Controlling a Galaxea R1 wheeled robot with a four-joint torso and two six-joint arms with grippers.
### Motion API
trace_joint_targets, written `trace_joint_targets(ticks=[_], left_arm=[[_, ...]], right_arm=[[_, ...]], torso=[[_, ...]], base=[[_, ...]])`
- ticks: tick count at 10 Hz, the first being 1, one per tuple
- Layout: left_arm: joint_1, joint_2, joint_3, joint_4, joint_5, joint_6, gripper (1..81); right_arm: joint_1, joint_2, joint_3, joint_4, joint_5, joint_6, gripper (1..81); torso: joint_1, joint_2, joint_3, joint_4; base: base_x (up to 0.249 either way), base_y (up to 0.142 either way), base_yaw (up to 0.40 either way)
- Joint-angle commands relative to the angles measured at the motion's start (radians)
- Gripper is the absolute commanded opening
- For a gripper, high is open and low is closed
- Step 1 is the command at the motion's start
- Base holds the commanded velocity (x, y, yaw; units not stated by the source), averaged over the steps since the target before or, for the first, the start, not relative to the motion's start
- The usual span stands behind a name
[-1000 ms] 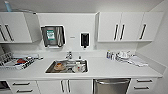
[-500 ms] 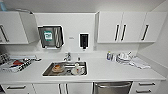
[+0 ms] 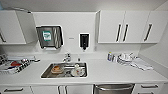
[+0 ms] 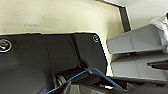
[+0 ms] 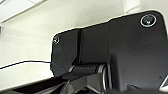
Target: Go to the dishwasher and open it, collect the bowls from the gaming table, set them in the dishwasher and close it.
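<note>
The dishwasher [image 3: 113, 88] sits under the white counter [image 3: 107, 72], right of the sink. I see the top of its brushed-steel front and its bar handle, and the door looks shut. The bowls and the gaming table are out of view. In both wrist views the robot's dark plate is close up, over a pale floor in the left one and against a pale wall in the right one. No gripper holds anything that I can see.
A steel sink [image 3: 64, 70] with dishes is set in the counter, with a dish rack [image 3: 12, 65] to the left. Stacked plates [image 3: 125, 58] and a white cloth [image 3: 141, 64] lie at the right. White wall cabinets [image 3: 125, 27] hang above.
The whole head picture has shifted a little and the counter looks slightly nearer, so the camera moved. Nothing on the counter has moved.
</note>
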Motion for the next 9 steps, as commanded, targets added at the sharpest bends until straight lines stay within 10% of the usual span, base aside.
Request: trace_joint_targets(ticks=[1, 9], left_arm=[[-0.050, -0.016, 0.027, 0.007, 0.052, 0.002, 81.1], [-0.050, -0.232, 0.254, 0.007, -0.054, 0.001, 81.1]], right_arm=[[0.050, -0.011, 0.013, -0.002, -0.053, -0.001, 81.1], [0.085, -0.250, 0.352, 0.003, -0.055, 0.024, 81.1]], torso=[[0.000, 0.000, 0.000, 0.000], [-0.001, 0.000, 0.000, 0.000]], base=[[0.000, 0.000, 0.000], [0.000, 0.000, 0.000]])
